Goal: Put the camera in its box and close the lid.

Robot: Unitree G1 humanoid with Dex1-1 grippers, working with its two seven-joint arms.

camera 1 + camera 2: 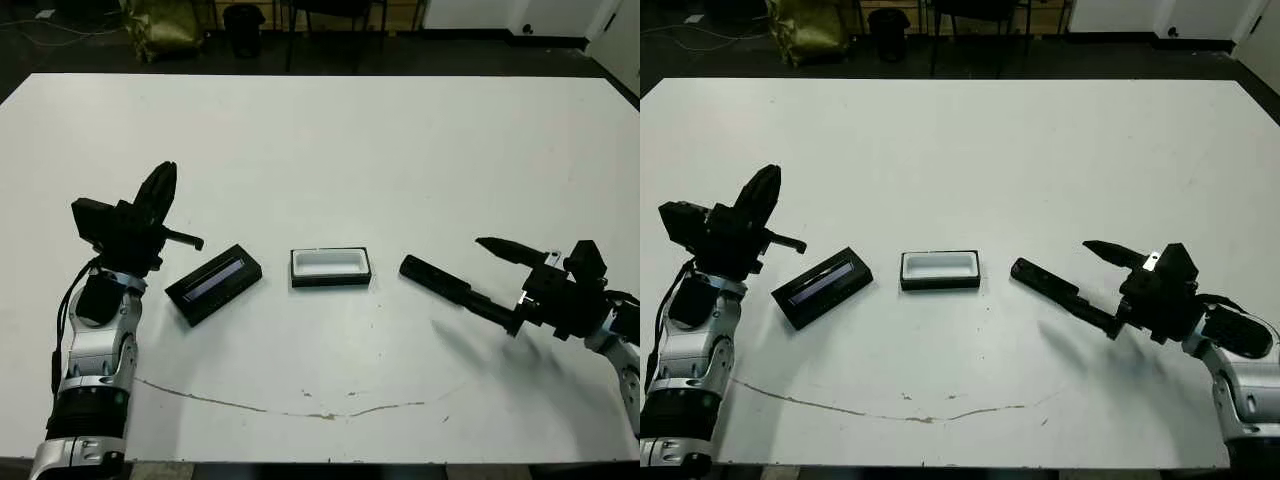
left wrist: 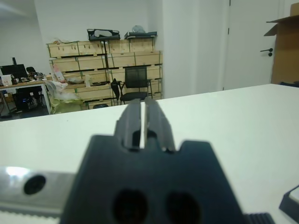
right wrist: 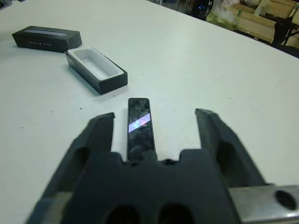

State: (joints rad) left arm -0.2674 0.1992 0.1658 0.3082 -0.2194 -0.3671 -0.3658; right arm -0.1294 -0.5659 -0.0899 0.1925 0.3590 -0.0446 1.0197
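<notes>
The slim black camera [image 3: 139, 127] lies flat on the table, right of the box, and shows again as the camera [image 1: 432, 277]. My right gripper [image 3: 155, 114] hovers open just above it, one finger on each side and neither touching it. The box [image 1: 330, 267] stands open at the table's middle, its white inside bare. Left of it lies the lid [image 1: 213, 284], stripe up and turned at an angle. My left gripper [image 1: 160, 185] is shut on nothing, raised left of the lid with its fingers pointing up and away.
A thin brown crack line [image 1: 300, 410] runs across the white table near its front edge. Beyond the far edge are a dark floor, chair legs and a yellow-green bag [image 1: 165, 25]. Shelves and a chair [image 2: 135, 81] stand past the table.
</notes>
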